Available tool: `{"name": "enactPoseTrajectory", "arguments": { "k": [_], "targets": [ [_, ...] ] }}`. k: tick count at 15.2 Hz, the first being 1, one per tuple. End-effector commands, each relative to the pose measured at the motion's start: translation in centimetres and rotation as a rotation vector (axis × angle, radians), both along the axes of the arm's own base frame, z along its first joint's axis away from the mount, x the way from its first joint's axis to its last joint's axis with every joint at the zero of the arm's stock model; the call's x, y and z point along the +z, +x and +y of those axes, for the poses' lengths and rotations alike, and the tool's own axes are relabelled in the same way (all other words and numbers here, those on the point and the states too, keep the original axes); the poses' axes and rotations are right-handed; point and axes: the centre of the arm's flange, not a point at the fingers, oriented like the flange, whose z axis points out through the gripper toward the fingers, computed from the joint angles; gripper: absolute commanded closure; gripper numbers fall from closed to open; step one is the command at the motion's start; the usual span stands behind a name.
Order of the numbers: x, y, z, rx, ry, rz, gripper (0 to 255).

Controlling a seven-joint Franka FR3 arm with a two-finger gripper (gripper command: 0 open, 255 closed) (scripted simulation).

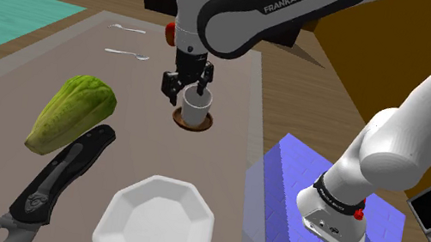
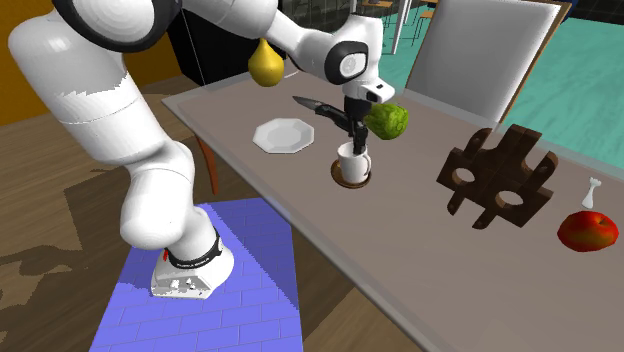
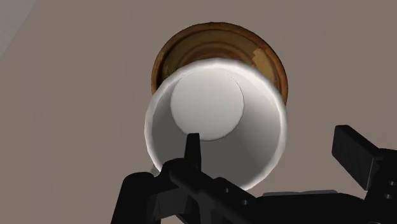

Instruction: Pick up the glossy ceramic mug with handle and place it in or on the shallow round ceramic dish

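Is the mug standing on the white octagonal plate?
No, the white mug stands upright on the small brown dish; the white plate lies apart.

Figure: white arm (image 2: pixel 150 130) mounted on a blue stand (image 2: pixel 220 290) beside a grey table (image 2: pixel 430 260). The black gripper (image 2: pixel 352 138) points down at the rim of a white mug (image 2: pixel 352 163), which stands upright on a brown round dish (image 2: pixel 352 184). Nearby lie a white faceted plate (image 2: pixel 283 134), a green vegetable (image 2: pixel 386 120) and a dark knife (image 2: pixel 315 105). Farther along are a dark wooden block (image 2: pixel 490 165) and a red fruit (image 2: pixel 588 230).

Home dining room: table (image 2: pixel 430 250), chair (image 2: pixel 480 55).
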Motion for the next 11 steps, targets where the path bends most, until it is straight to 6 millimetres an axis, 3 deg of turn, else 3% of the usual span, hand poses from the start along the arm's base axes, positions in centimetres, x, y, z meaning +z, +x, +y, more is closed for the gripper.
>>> {"name": "enactPoseTrajectory", "arguments": {
  "k": [1,3,11],
  "targets": [
    [2.0,-0.1,0.0,0.000,0.000,0.000,0],
    [4.3,-0.2,0.1,0.000,0.000,0.000,0],
    [4.3,-0.2,0.1,0.000,0.000,0.000,0]
  ]
}}
